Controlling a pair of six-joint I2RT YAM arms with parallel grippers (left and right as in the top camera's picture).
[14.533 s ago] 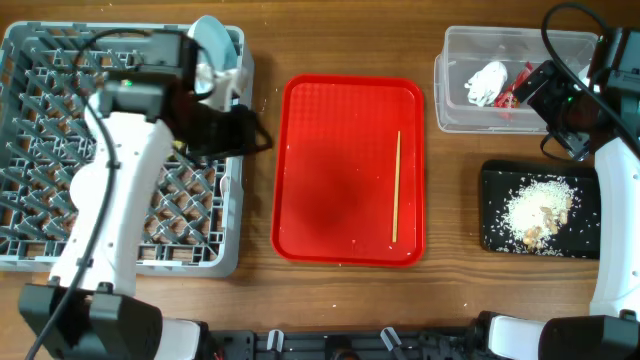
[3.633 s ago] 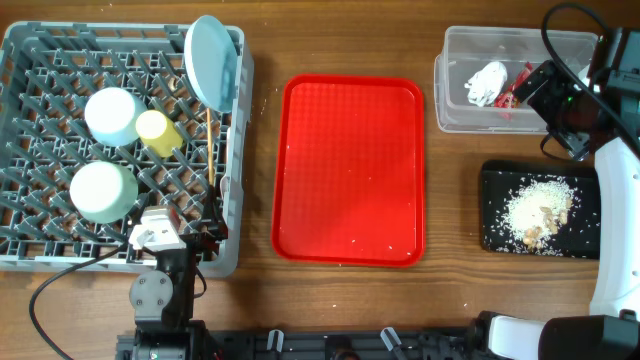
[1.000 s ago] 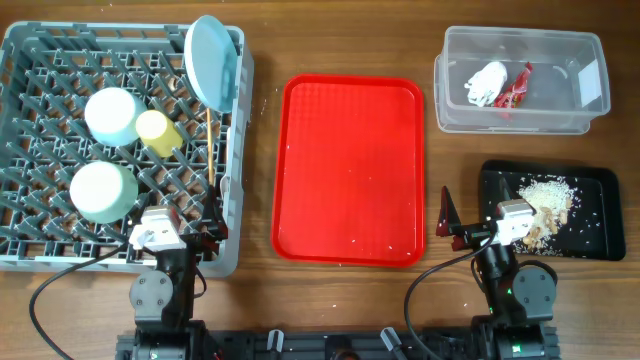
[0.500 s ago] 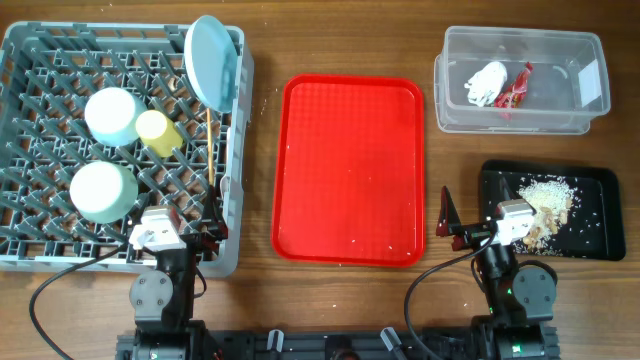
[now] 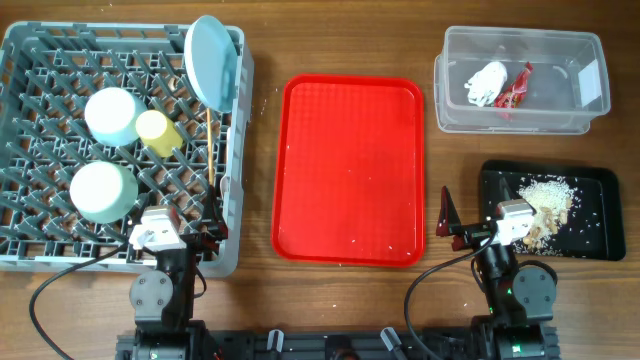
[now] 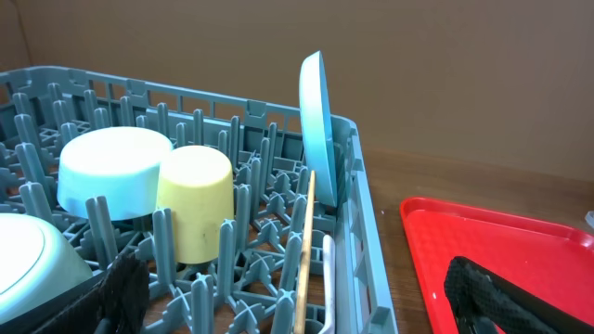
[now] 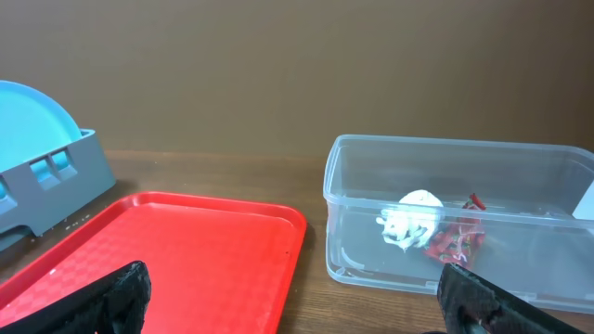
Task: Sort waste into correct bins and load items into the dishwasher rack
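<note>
The grey dishwasher rack [image 5: 30, 255] at the left holds a blue plate [image 5: 213, 58] on edge, a mint bowl [image 5: 111, 115], a yellow cup [image 5: 156, 131], a white bowl [image 5: 101, 191], chopsticks [image 5: 210, 145] and a white fork [image 6: 327, 278]. At the back right, the clear tub [image 5: 450, 110] contains a white tissue [image 5: 487, 83] and a red wrapper [image 5: 515, 88]. Beige food scraps [image 5: 545, 205] lie on the black tray [image 5: 590, 240]. My left gripper [image 5: 180, 228] rests open at the rack's near edge. The right gripper [image 5: 472, 225] is open beside the black tray. Neither holds anything.
A red serving tray [image 5: 350, 170] lies in the middle of the wooden table, with a few small crumbs on it. Both arms are folded low at the table's front edge. A white label [image 5: 592, 85] sticks to the tub's right wall.
Since the earliest frames, the chopstick left the red tray and the left arm withdrew from the rack; the right arm then came down from the tub. Nothing has moved in the last second.
</note>
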